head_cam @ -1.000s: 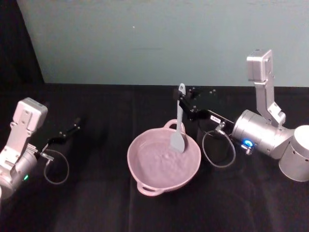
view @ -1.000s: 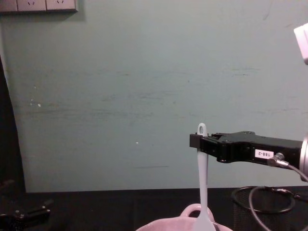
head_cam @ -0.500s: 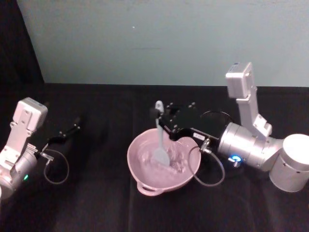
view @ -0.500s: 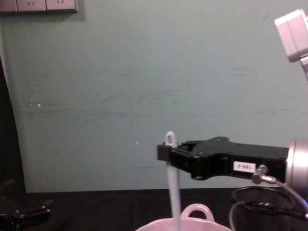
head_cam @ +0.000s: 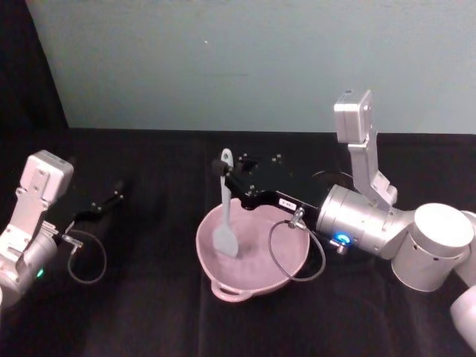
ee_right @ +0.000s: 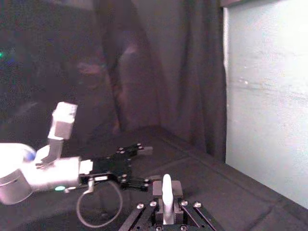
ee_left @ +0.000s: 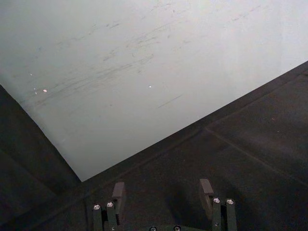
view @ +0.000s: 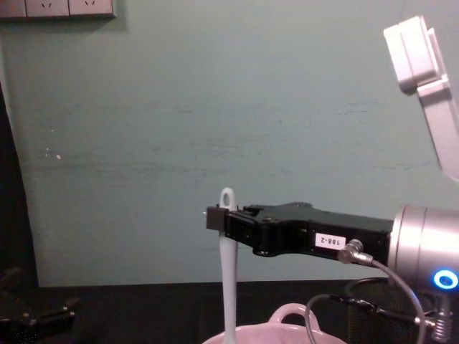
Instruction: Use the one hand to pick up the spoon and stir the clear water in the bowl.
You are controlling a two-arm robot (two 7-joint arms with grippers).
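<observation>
While the right gripper (head_cam: 225, 177) reaches in from the right above the pale pink bowl (head_cam: 210, 277), its jaws are clenched on the upper handle of the spoon (head_cam: 224, 219), just below the small loop hole at the top. The spoon stands nearly upright, its flat scoop down inside the bowl towards the left side; I cannot tell how deep the water lies around it. From the chest view the right gripper (view: 215, 217) juts out level, its white number label facing us, and the spoon (view: 228, 265) drops straight down from its tip in front of the bowl's far rim with its arched loop handle. The right wrist view shows the spoon (ee_right: 166, 199) handle pinched between the two fingers. A grey cable (head_cam: 286, 256) loops from the gripper over the bowl's right side. The bowl sits mid-table on the black cloth (head_cam: 149, 316). Off to the left, well apart from the bowl, the left gripper (head_cam: 114, 196) is parked above the cloth, and in its wrist view the left gripper (ee_left: 163, 190) has its fingers spread apart with nothing between them.
</observation>
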